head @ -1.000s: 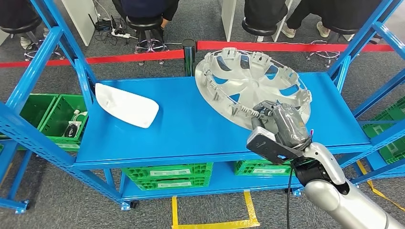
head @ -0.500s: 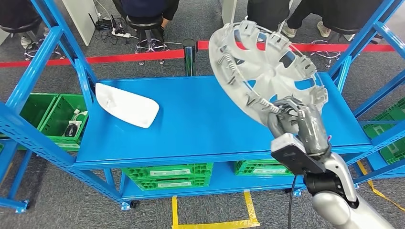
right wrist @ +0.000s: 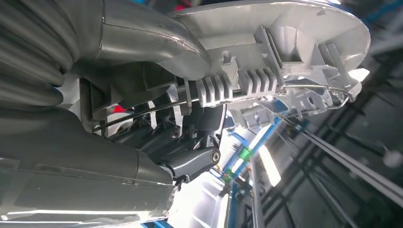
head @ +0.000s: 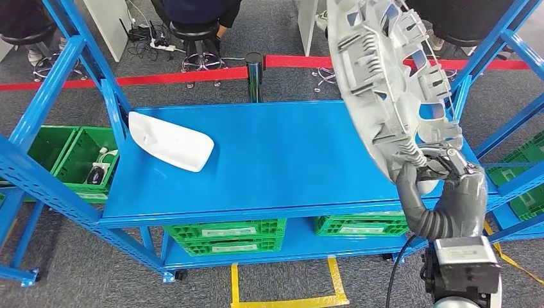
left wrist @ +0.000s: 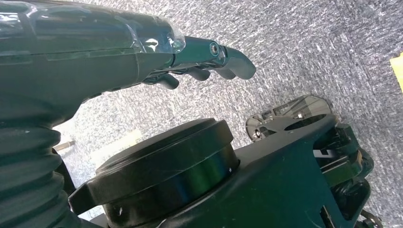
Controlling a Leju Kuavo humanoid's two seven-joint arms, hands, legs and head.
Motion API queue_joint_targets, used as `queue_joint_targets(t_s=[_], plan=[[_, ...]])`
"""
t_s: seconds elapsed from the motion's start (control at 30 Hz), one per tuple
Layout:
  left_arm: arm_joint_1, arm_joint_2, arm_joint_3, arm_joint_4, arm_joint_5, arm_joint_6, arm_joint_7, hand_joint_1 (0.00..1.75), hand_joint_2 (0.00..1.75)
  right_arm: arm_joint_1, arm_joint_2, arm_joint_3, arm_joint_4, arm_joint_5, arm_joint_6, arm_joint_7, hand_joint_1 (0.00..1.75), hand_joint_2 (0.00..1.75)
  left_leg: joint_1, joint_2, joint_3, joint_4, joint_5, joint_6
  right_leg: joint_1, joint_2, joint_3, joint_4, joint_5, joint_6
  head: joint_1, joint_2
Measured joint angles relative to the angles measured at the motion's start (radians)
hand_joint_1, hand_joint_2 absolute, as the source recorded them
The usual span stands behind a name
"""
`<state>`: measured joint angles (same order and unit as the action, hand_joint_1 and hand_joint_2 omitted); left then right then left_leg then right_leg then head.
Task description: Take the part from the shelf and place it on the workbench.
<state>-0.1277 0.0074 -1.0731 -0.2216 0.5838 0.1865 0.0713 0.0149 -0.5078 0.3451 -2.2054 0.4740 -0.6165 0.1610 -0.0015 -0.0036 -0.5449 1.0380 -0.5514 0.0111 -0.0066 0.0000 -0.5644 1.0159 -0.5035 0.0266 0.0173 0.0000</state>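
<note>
One blue shelf (head: 256, 173), grey carpet (head: 83, 269) below.

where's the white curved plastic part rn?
Head view: white curved plastic part lies on the left of the blue shelf top, near the green crates.

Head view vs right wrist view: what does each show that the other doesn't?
Head view alone: the whole blue shelf, a white part lying on its left side, green crates on the level below, a red barrier tape and seated people behind.

Right wrist view alone: a close look at the grip, with the thumb over the rim clips and the darker fingers under them.

Both: the right hand holding the silver wheel cover by its rim, lifted off the shelf.
</note>
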Motion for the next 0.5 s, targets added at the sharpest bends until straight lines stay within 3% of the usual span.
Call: queue_joint_targets(t_s=[0.27,0.5], plan=[[-0.001,0.002,0.0,0.0,0.001,0.007,0.006,0.0,1.75,0.022,0.055,0.014,-0.091,-0.2,-0.016,-0.157,1.75,1.75,0.0,0.001,0.0,0.0,0.0,0.0,0.0,0.0,0.0,0.0,0.0,0.0,0.0,0.0],[-0.001,0.019,0.0,0.0,0.01,0.022,0.0,0.0,1.75,0.024,0.099,0.039,-0.128,-0.405,0.049,-0.331,1.75,1.75,0.0,0.004,0.001,0.0,0.0,0.0,0.0,0.001,0.0,0.0,0.0,0.0,-0.001,0.0]])
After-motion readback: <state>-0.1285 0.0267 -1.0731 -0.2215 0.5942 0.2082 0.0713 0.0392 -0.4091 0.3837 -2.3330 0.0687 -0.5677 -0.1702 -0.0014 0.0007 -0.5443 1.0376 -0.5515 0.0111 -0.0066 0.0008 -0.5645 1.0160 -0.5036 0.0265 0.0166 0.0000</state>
